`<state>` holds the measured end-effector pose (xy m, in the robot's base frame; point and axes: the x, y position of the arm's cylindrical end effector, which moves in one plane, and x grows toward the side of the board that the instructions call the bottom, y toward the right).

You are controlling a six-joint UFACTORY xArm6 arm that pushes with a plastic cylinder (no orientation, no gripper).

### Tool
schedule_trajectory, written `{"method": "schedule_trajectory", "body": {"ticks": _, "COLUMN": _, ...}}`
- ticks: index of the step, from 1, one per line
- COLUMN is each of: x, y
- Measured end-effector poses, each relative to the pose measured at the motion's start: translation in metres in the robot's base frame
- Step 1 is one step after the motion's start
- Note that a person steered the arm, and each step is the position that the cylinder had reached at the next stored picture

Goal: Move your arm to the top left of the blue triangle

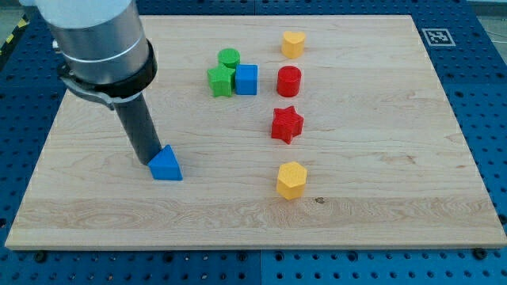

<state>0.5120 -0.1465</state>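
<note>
The blue triangle (165,164) lies on the wooden board (380,158) at the lower left. My tip (145,160) stands on the board right at the triangle's left edge, slightly above its middle, touching or nearly touching it. The dark rod rises from there up to the grey arm body at the view's top left.
A green cylinder (229,57), a green star-like block (221,80) and a blue cube (246,79) cluster at the top middle. A red cylinder (288,81), a red star (287,124), a yellow hexagon (291,180) and another yellow block (293,43) stand right of them.
</note>
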Motion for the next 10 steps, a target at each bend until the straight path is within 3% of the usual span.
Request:
{"method": "schedule_trajectory", "body": {"ticks": 4, "x": 0.060, "y": -0.004}}
{"method": "schedule_trajectory", "body": {"ticks": 8, "x": -0.019, "y": -0.004}}
{"method": "schedule_trajectory", "body": {"ticks": 10, "x": -0.030, "y": -0.005}}
